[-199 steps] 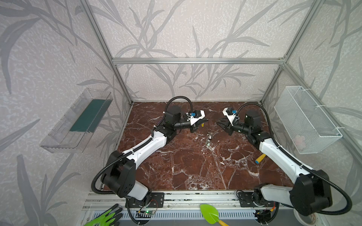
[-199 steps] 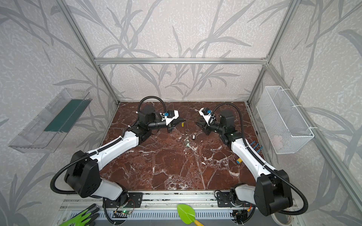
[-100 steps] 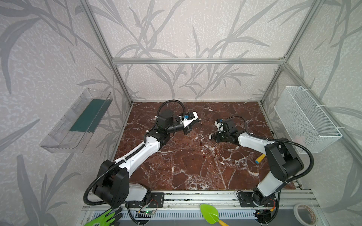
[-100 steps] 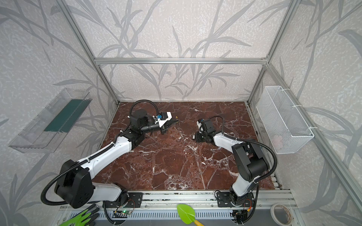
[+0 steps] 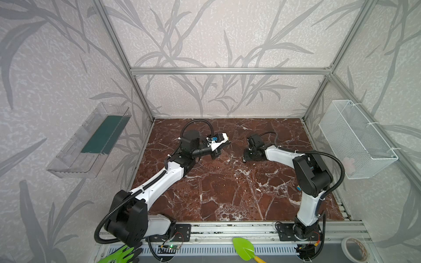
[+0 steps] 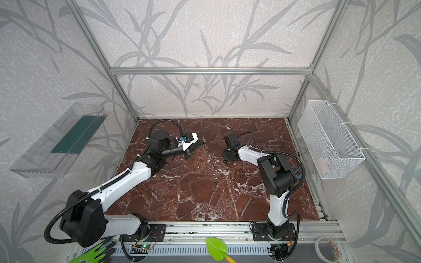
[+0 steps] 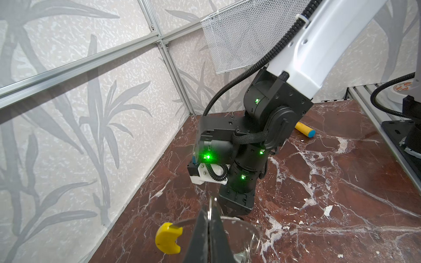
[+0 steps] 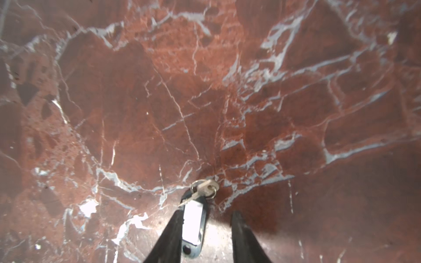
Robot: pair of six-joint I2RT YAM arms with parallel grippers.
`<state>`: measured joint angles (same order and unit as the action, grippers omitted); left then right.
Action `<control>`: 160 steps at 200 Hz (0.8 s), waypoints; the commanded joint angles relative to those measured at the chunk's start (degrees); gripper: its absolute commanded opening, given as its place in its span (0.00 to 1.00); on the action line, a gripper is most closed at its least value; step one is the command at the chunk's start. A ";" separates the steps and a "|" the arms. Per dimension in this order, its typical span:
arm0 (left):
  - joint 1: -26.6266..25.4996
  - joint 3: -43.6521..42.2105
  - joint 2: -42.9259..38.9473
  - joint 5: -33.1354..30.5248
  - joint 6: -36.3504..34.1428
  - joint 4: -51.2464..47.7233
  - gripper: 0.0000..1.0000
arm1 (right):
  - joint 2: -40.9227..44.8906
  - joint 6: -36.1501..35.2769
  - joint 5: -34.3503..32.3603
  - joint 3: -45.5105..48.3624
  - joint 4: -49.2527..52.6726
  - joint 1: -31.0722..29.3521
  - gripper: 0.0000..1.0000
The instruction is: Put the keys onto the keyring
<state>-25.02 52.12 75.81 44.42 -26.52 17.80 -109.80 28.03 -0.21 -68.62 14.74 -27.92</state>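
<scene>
Left gripper, in both top views, is held over the back-left part of the red-brown marble bench with its fingers pointing toward the middle. In a top view the keyring, a thin grey wire hoop with a bright yellow sleeve, shows only as a yellow speck at the tip. The right gripper points down at the bench, right of the middle and well apart from the left gripper; the keys cannot be made out beneath it from these views. A white wire-mesh basket hangs on the right wall. Left wrist view: the left gripper is clamped tight on the keyring. The wire passes between the closed fingers, with the yellow sleeve to one side and the bare arc to the other. The right arm stands close beyond, lowered toward the bench. A yellow cylinder with a blue end lies on the bench further off. Right wrist view: the right gripper has its jaws apart and grips nothing. The keys, a small bunch of silvery metal keys on a small split ring with a pale oblong plastic tag, lie flat on the bench. The tag lies between the two fingers, against one and clear of the other, and the metal keys lie just beyond the fingertips.
</scene>
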 commanded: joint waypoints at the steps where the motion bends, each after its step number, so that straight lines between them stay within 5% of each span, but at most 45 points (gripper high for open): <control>1: 0.66 -0.50 -2.07 0.16 -1.05 0.46 0.00 | -2.05 -0.04 -1.35 -2.05 4.91 -1.71 0.38; 45: 1.30 -0.65 -2.01 0.55 -1.07 0.57 0.00 | -4.42 -0.77 -2.32 -3.27 8.42 -3.10 0.35; 102: 1.55 -1.01 -2.09 1.06 -1.25 0.87 0.00 | -4.37 -4.20 -5.13 -4.05 12.33 -4.28 0.13; 160: 1.56 -1.54 -1.93 1.21 -0.55 2.33 0.00 | 3.25 -17.58 -9.79 -3.55 15.74 -6.23 0.02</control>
<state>-23.81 51.18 75.29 44.62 -26.98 17.85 -111.57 18.15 -7.79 -72.88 26.04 -33.47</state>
